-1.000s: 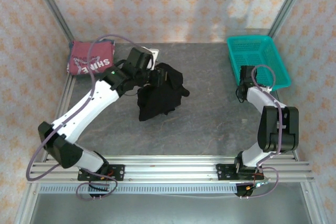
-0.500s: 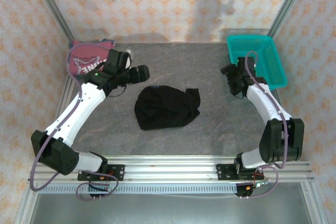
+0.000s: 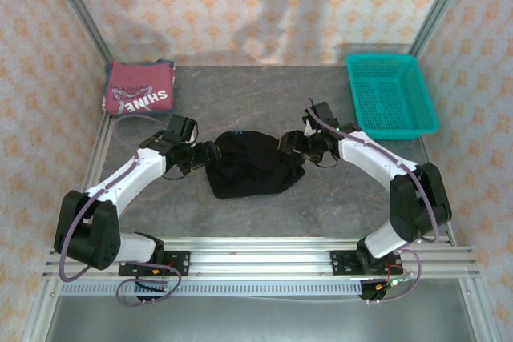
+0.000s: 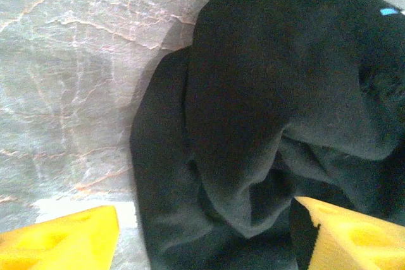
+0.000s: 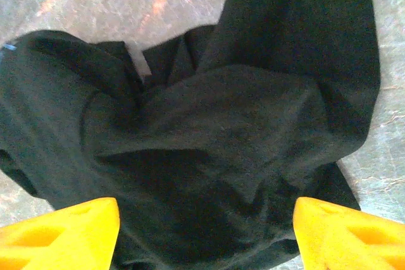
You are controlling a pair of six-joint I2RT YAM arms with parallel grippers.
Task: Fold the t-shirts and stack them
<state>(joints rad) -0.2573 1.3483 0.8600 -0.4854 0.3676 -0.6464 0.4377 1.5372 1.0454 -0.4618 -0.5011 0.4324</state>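
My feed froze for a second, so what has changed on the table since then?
The left gripper let go of the black t-shirt, which now lies crumpled mid-table. That gripper has come back to the shirt's left edge, and the right gripper has come over from the teal basket to its right edge, both open. The red t-shirt and basket stayed put.

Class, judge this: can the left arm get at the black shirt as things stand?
Probably yes: the left gripper sits open over the edge of the black shirt, with nothing in the way.
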